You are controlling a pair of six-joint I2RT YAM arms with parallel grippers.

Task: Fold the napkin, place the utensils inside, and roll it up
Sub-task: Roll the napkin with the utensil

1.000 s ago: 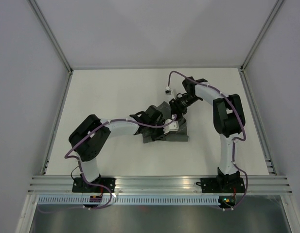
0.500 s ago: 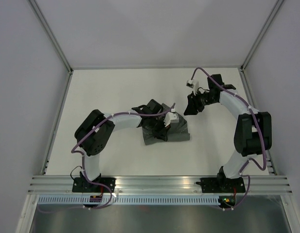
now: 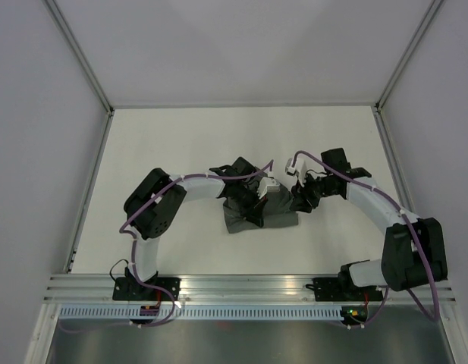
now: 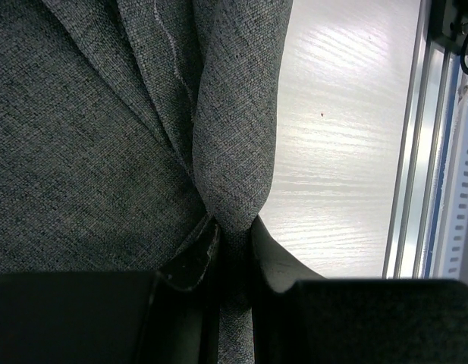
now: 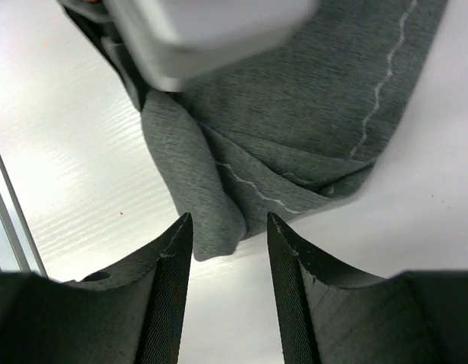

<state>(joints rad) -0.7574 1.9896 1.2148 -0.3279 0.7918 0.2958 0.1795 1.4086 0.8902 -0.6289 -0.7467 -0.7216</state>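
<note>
Grey napkin (image 3: 277, 214) lies bunched mid-table (image 3: 180, 144), only roughly folded. Left jaws pinch a fold of it; right jaws stand spread over its edge. No utensil shows, so loading and rolling likely remain.

A white table (image 3: 180, 152), its top faintly wood-grained in the close views, fills the floor of a pale-walled enclosure. Aluminium rails (image 3: 249, 287) run along its near edge and up both sides. On it lies a dark grey napkin (image 3: 275, 216), bunched into a crumpled, layered heap a little right of centre in the nearer half. A lighter stitched line wavers along its edges. One edge of the cloth is gathered into a rounded fold. A tiny dark speck (image 4: 322, 115) marks the tabletop just beside that fold.
</note>
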